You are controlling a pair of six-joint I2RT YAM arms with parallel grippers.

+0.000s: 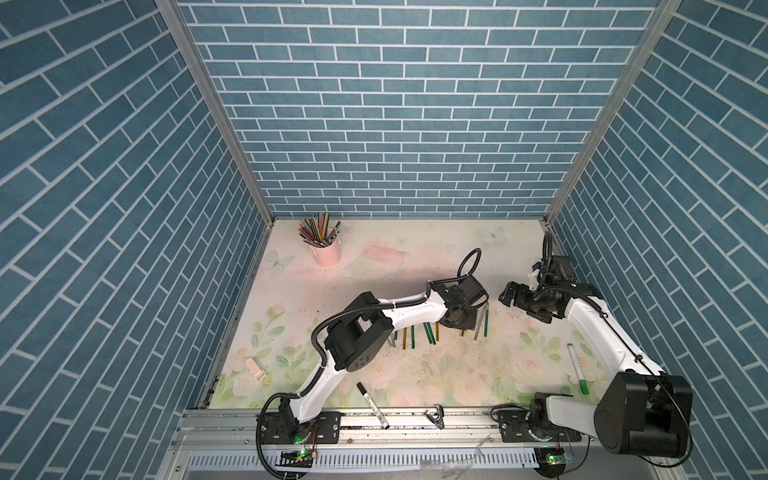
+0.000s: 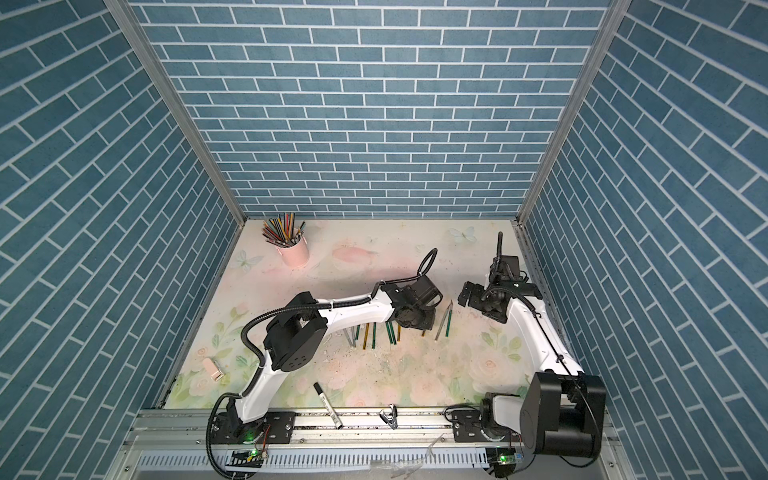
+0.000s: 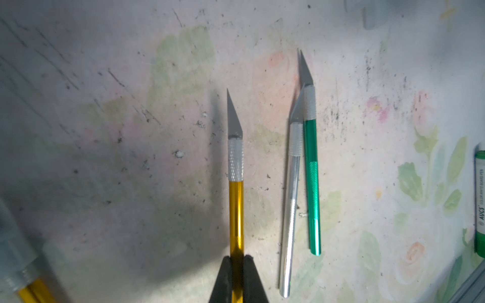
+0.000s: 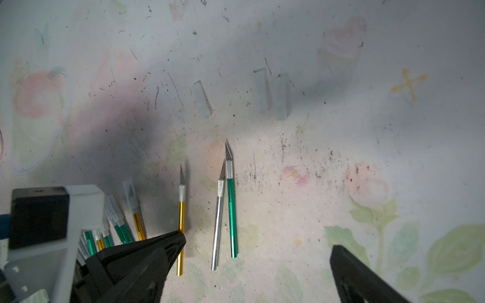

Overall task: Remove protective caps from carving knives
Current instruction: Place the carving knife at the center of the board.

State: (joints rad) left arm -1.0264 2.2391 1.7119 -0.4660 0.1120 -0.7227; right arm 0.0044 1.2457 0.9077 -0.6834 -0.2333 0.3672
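Carving knives (image 4: pixel 231 210): we saw three bare, the gold knife (image 3: pixel 236 210) clenched in the left gripper (image 3: pixel 237 258), several wearing caps (image 4: pixel 130 194) beside it, right gripper (image 4: pixel 258 242) gaping empty.

My left gripper (image 3: pixel 237 258) pinches the bare-bladed gold knife (image 3: pixel 236 210); the uncapped silver knife (image 3: pixel 290 223) and green knife (image 3: pixel 312 196) lie touching beside it, three loose translucent caps (image 4: pixel 282 97) beyond.

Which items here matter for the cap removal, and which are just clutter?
Job: gold knife in left gripper, silver knife, green knife, capped knives, loose caps.
Clutter: pencil cup, black marker, green marker, small pink item.
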